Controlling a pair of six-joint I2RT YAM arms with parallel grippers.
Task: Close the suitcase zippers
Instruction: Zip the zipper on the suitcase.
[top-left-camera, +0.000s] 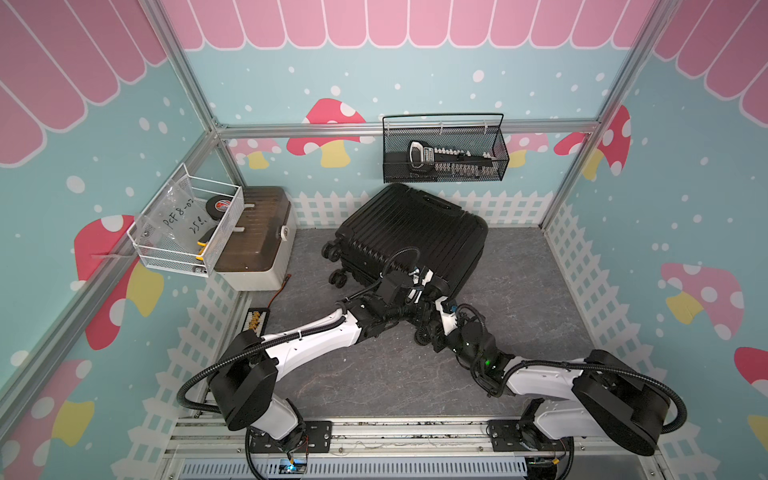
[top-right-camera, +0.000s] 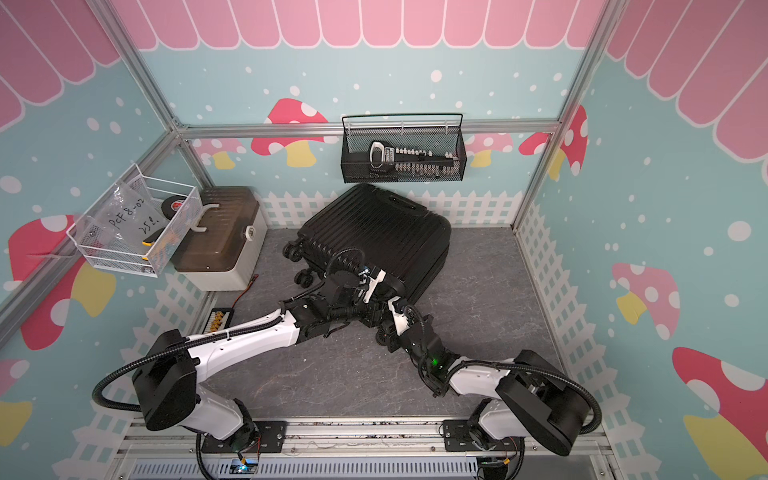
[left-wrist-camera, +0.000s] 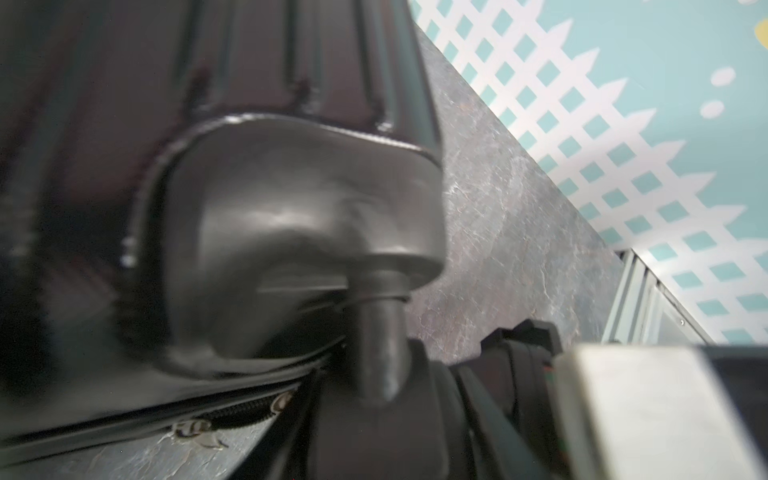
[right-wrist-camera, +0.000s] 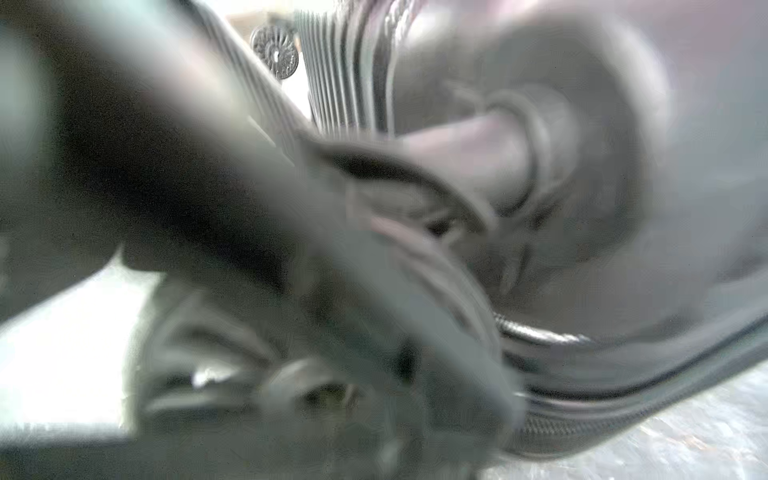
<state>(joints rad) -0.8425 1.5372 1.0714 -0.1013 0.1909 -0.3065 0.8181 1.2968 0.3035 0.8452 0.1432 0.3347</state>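
black suitcase lies shell-up on the floor; left gripper and right gripper crowd its near wheeled corner; whether either is spread or pressed together cannot be told.

One black ribbed hard-shell suitcase, one beige box with a brown lid, and two white-and-black robot arms, left and right, share one grey stone-patterned bench; two wire baskets, one white, one black, hang on the walls.
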